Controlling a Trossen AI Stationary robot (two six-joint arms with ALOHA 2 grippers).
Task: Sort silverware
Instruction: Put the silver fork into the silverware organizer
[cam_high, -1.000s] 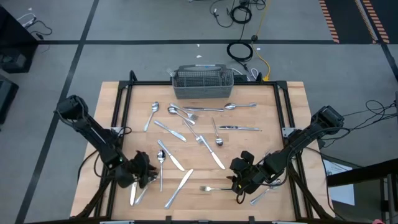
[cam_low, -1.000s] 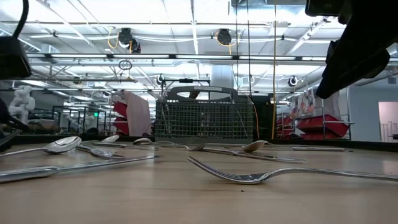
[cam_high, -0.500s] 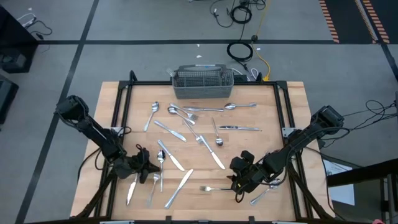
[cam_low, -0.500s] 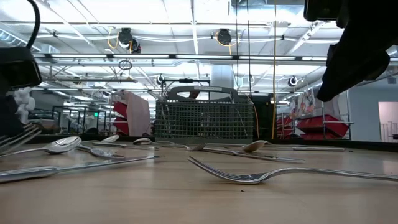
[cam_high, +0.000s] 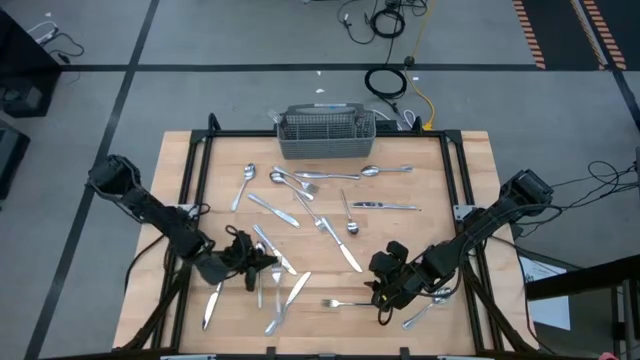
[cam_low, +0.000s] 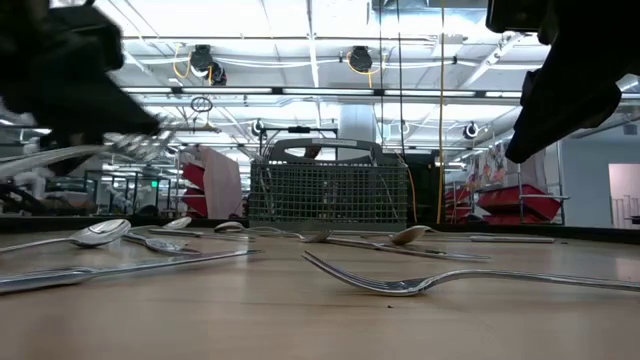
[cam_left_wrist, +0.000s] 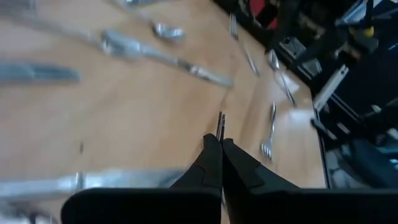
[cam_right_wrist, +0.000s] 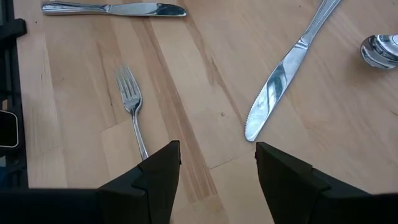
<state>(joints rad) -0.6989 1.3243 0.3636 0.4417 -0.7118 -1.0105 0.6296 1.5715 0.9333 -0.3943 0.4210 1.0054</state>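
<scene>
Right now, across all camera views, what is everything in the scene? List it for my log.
wire-mesh basket: one, grey, middle of the table's far edge.
silverware: over a dozen forks, spoons and knives, silver, scattered across the tabletop.
held fork: one, silver, raised above the table.
table: one, light wood, black frame.
cables: several, black and yellow, floor beyond the table.
left gripper: black, shut on the held fork.
right gripper: black, open, low beside a lying fork.
</scene>
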